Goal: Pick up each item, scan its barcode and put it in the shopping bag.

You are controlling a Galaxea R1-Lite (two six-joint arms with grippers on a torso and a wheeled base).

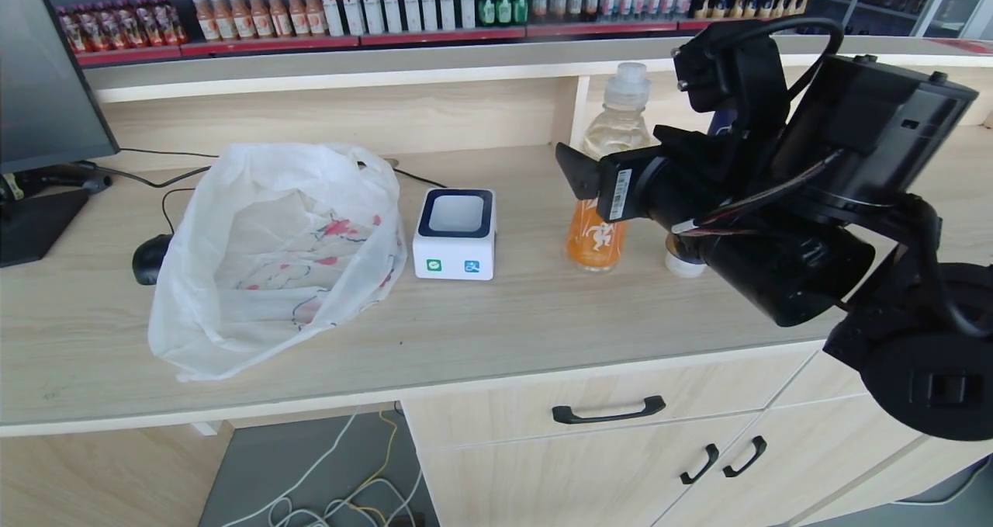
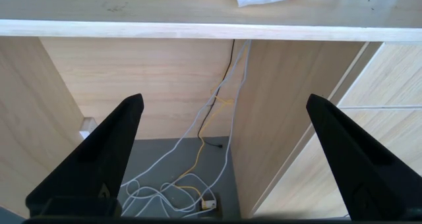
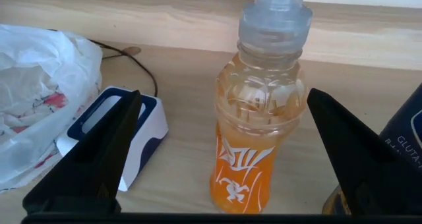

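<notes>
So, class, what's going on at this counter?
The robot's right tool, open, is lined up on the clear plastic bottle of orange drink standing on the wooden counter, not gripping it. The white cube scanner and white plastic shopping bag sit to its left. The left tool is open just off the counter's front edge.

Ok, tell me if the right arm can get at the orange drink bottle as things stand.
Probably yes: the right end effector is open and faces the orange drink bottle, with nothing between them. The scanner and a dark blue container stand to either side.
</notes>
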